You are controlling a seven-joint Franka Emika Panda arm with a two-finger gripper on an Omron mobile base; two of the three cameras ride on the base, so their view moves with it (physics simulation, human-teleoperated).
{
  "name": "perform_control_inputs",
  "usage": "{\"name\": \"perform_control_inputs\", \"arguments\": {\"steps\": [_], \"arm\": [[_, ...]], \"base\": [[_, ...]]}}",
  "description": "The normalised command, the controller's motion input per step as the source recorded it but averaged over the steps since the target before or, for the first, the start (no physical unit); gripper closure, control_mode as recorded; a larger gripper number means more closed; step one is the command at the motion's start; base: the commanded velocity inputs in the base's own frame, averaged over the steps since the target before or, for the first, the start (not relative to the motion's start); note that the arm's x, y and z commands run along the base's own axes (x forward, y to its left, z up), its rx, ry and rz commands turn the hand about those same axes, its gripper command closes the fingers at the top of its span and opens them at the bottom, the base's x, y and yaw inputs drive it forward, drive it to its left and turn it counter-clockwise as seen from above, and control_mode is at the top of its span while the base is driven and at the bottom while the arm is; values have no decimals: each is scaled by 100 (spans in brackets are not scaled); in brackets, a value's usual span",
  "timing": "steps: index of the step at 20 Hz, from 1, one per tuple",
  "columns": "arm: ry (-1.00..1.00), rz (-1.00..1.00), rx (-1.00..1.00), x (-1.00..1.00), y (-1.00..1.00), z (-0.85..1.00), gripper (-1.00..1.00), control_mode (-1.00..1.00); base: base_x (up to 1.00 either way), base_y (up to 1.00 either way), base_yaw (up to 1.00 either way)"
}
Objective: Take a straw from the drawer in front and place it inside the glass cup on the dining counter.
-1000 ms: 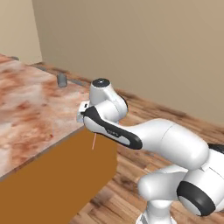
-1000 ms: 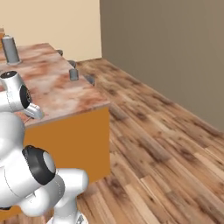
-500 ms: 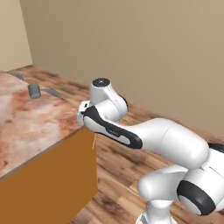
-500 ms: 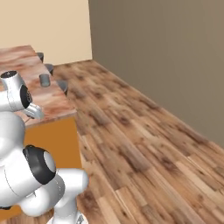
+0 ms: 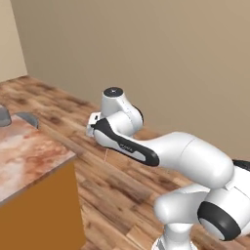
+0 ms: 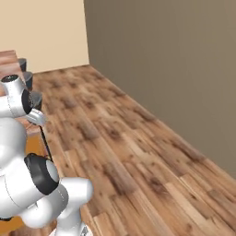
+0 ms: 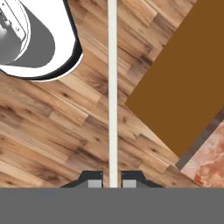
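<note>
Gripper clamped on the straw, which runs straight up the hand view from between the fingertips, over wood floor. In the left base view the straw hangs thin below the hand, beyond the counter corner. Orange cabinet side sits right, marbled top beside it.
</note>
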Motion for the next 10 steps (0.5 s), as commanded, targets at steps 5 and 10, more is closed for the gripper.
{"name": "perform_control_inputs", "arguments": {"steps": [5,10], "arm": [[0,0,0,0,0,0,100,100],[0,0,0,0,0,0,100,100]], "base": [[88,-31,15],[78,-26,23]]}}
